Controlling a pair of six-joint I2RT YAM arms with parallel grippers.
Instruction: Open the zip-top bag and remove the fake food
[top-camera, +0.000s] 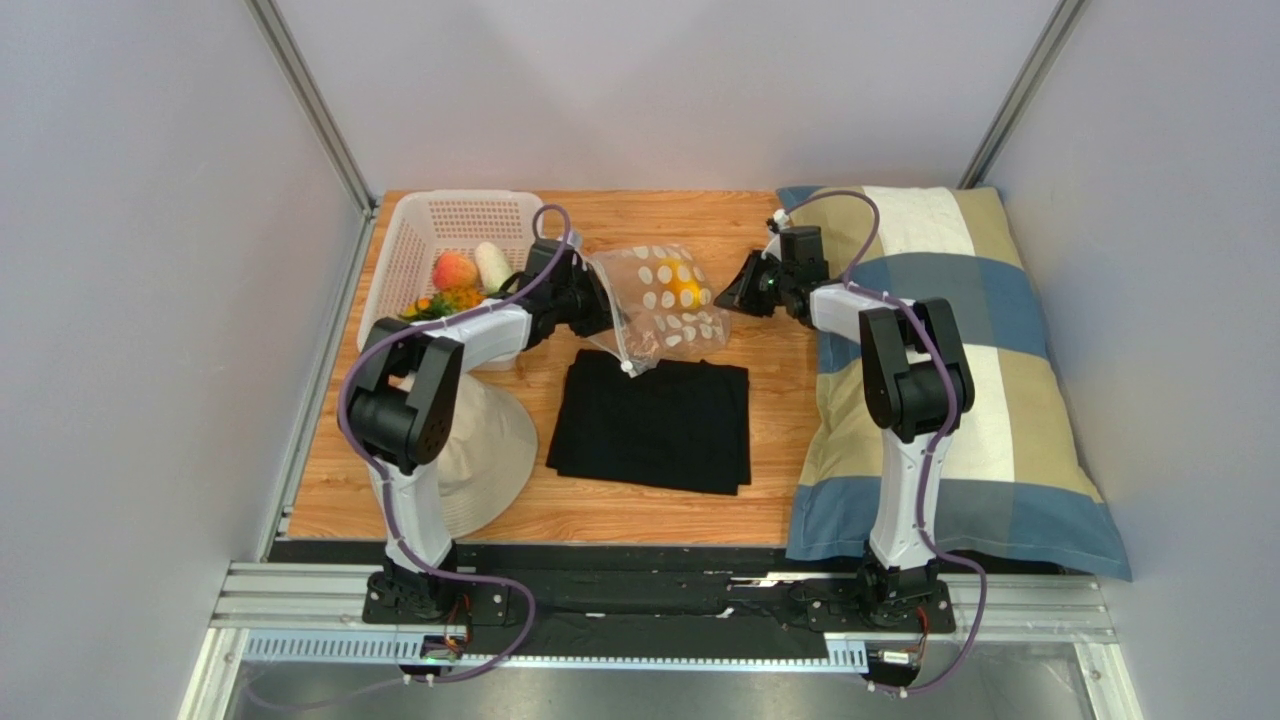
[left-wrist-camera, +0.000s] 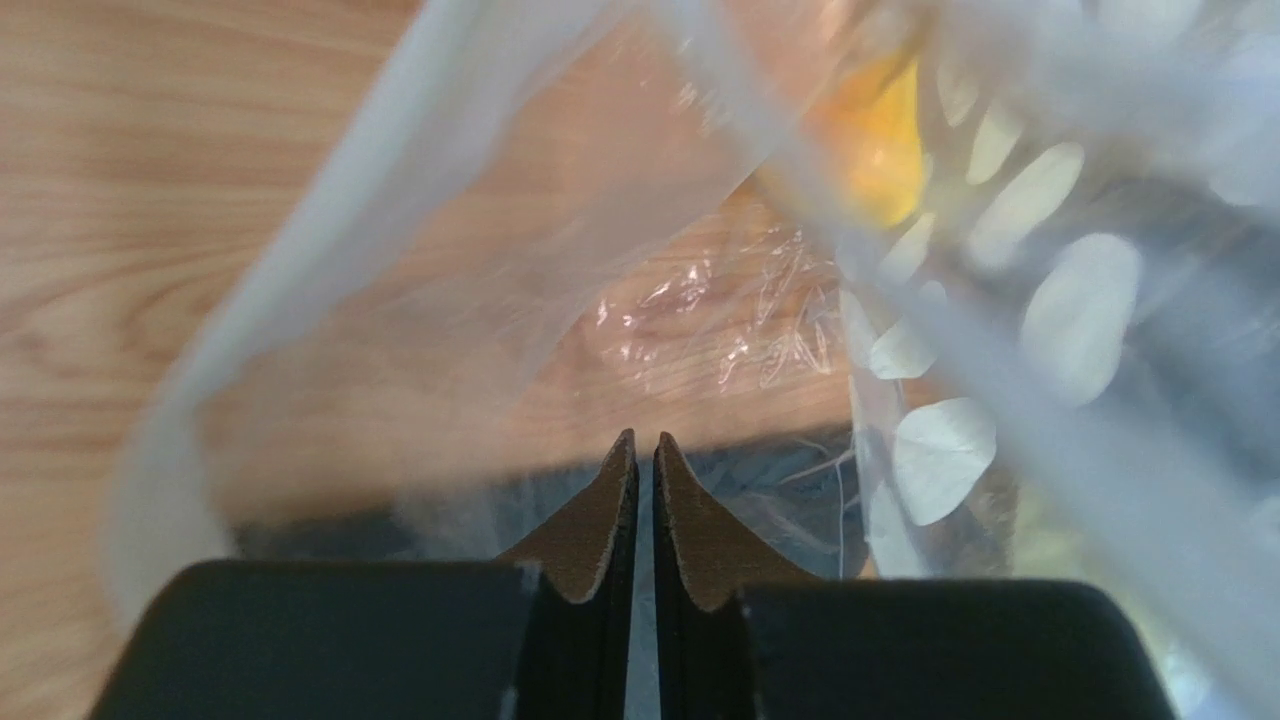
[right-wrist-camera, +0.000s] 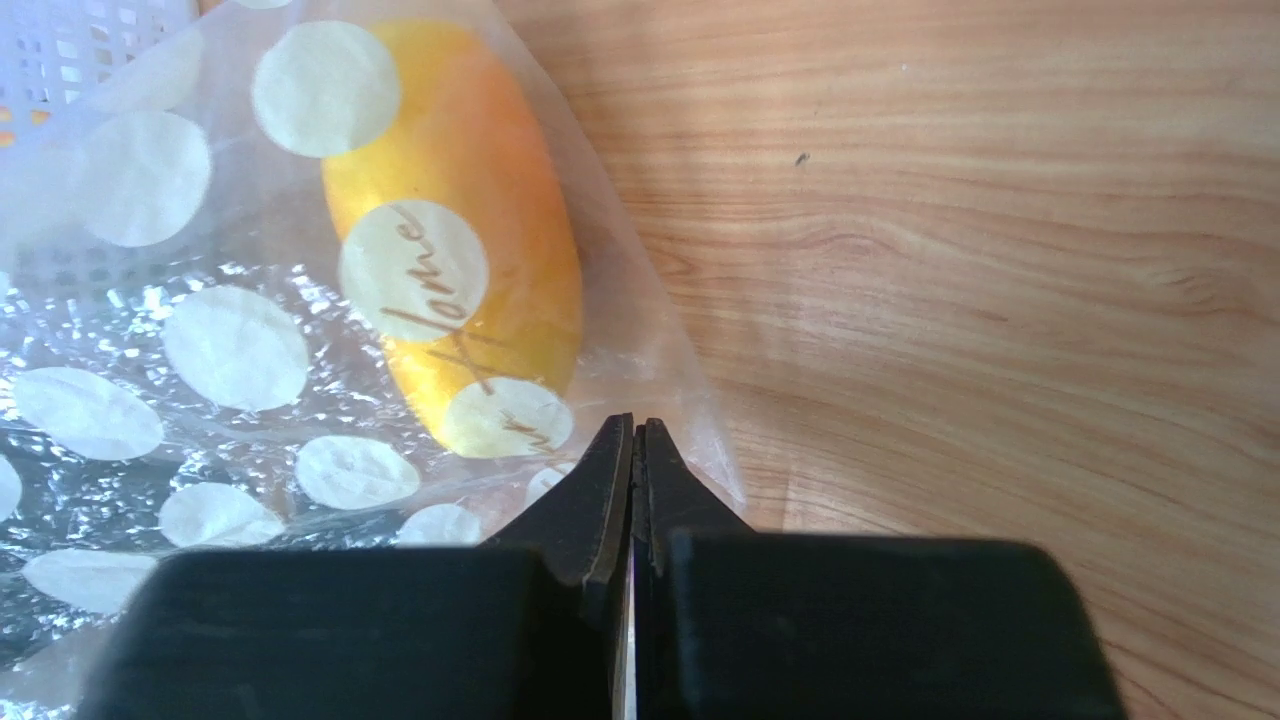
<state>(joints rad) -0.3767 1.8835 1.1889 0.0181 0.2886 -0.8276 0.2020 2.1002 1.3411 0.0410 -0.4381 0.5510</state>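
The zip-top bag (top-camera: 661, 300) (left-wrist-camera: 977, 300) (right-wrist-camera: 226, 345) is a clear pouch printed with white dots. It is between the two hands above the middle of the far half of the desk (top-camera: 661, 518) (left-wrist-camera: 150, 225) (right-wrist-camera: 977, 300). Its lower corner reaches the far edge of the folded black cloth (top-camera: 654, 428).

One piece of the fake food, a yellow-orange mango (top-camera: 684, 279) (left-wrist-camera: 879, 143) (right-wrist-camera: 466, 255), lies inside the bag near its upper right side. In the right wrist view it rests against the dotted film just beyond the fingertips.

The left hand (top-camera: 598, 308) (left-wrist-camera: 643, 443) is at the left edge of the bag. Its fingers are pressed nearly together with only a thin slit between them, and clear film lies across and around the tips, as they reach into the bag's open mouth.

The right hand (top-camera: 739, 293) (right-wrist-camera: 633, 428) is at the right edge of the bag. Its fingers are pressed together on the film at the bag's side seam.

Left of the bag stands a white perforated basket (top-camera: 451, 210) in the far left corner of the desk. It contains a peach (top-camera: 454, 272), a white piece (top-camera: 490, 266) and green leafy bits (top-camera: 428, 305).

A cream-coloured fabric item (top-camera: 489, 450) lies at the near left, partly under the left arm. A plaid pillow (top-camera: 992, 390) covers the right side of the desk, under the right arm.
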